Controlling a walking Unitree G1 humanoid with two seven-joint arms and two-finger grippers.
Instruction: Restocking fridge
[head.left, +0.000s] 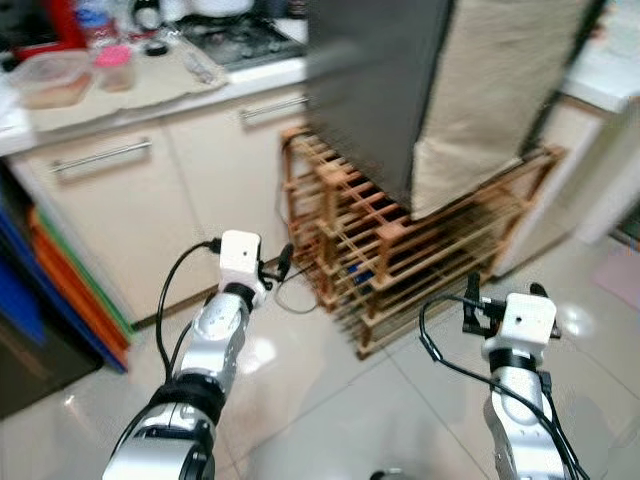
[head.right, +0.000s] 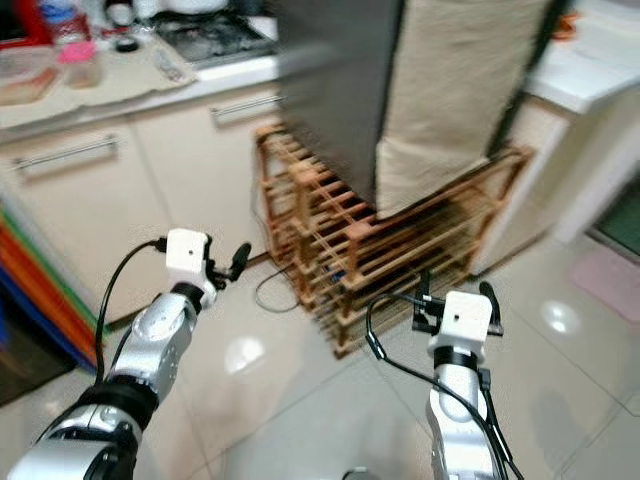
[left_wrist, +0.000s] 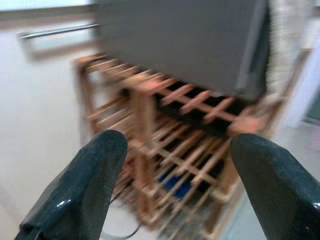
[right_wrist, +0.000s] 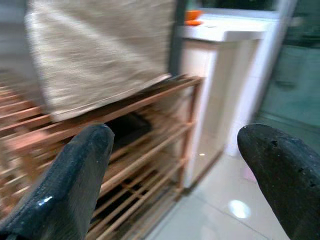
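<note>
Standing at the far centre, the dark grey fridge (head.left: 375, 90) rises out of frame, with a beige woven cloth (head.left: 495, 95) hanging down its right side. It sits on a wooden slatted rack (head.left: 400, 250) whose lower shelves run toward the near right; something blue lies deep in the rack's lower part, too blurred to identify. To the left, cream cabinets (head.left: 150, 200) with bar handles run under a countertop (head.left: 130, 95) that carries a gas hob (head.left: 245, 40), a clear plastic tub (head.left: 50, 78) and a pink-lidded jar (head.left: 115, 65). A white counter (head.left: 610, 70) stands at the far right. Glossy pale floor tiles (head.left: 330, 400) spread across the near ground, and a black cable lies on them just beside the rack's left foot.

Both arms reach forward over the floor, holding nothing. The left gripper (left_wrist: 175, 185) points at the rack's left end, its fingers (left_wrist: 80, 190) spread wide apart. The right gripper (right_wrist: 185, 185) faces the rack's right end, near the white counter, fingers (right_wrist: 70, 180) likewise splayed.
</note>
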